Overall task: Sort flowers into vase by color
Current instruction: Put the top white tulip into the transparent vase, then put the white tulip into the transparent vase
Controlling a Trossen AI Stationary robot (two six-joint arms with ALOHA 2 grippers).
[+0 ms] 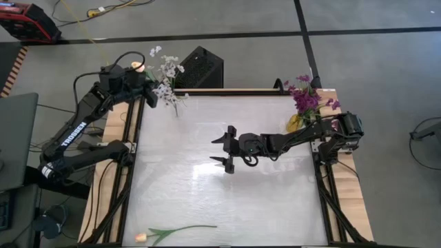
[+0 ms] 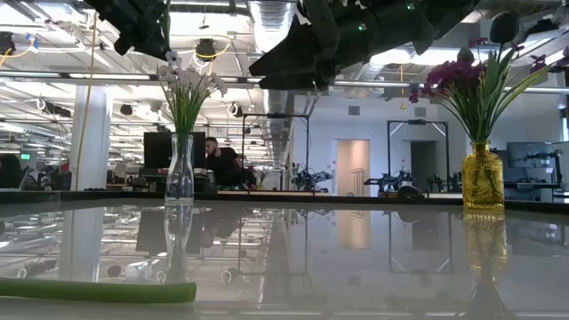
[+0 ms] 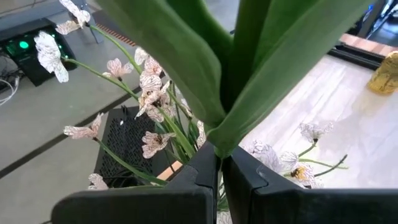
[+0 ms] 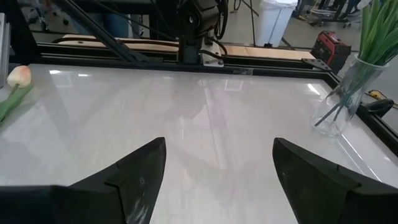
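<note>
Glossy white tabletop [image 1: 207, 200]. Left gripper [image 3: 219, 171] at far left corner above clear vase [image 2: 180, 169] of white flowers [image 1: 165, 76], pinching green-leaved tulip [image 3: 230, 74]. Right gripper [image 1: 225, 147] mid-table, fingers spread. Peach tulip [image 1: 172, 233] lying at near edge. Purple flowers [image 1: 306, 96] in yellow vase [image 2: 483, 178], far right corner.

Left end effector [image 1: 149, 88] at far-left corner of the tabletop [image 1: 227, 200], right beside the white blossom sprays [image 1: 167, 74]; a peach bud [image 1: 137, 66] shows just beside it. Right end effector [image 1: 222, 149] over tabletop centre, fingers spread apart. Purple blossoms [image 1: 305, 96] in a yellow vase [image 1: 295, 123] at far-right corner. One tulip [image 1: 172, 232] lies flat along near edge, left of centre.
</note>
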